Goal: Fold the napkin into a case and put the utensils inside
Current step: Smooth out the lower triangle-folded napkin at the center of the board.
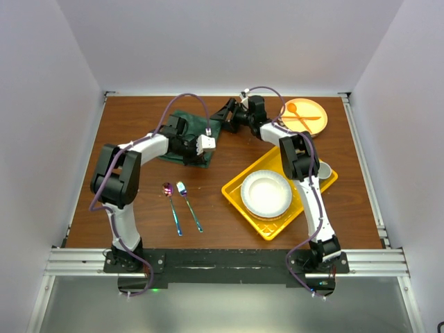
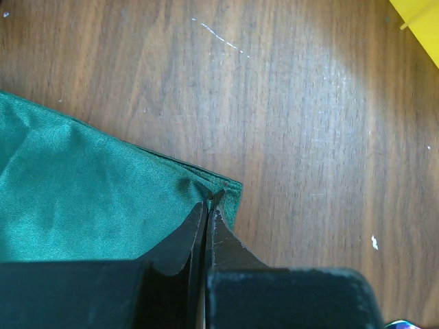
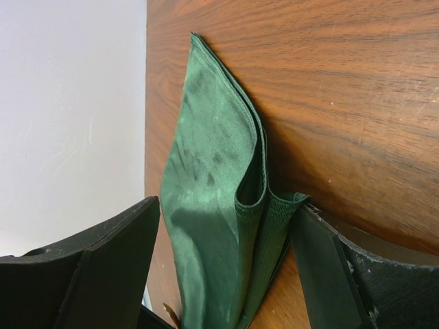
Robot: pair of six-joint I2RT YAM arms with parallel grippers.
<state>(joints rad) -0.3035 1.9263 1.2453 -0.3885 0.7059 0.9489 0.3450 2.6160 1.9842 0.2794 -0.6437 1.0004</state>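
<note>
two arms (image 1: 149,147) low over napkin (image 1: 186,118)

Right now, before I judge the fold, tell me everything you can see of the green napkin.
The napkin is dark green cloth with a soft satin sheen and stitched hems, folded into several layers. It lies on the wooden table, left of centre towards the far edge, with one end lifted into a standing fold. The left gripper is shut on a corner, puckering it. The right gripper stands open, its jaws straddling the lifted end.
</note>
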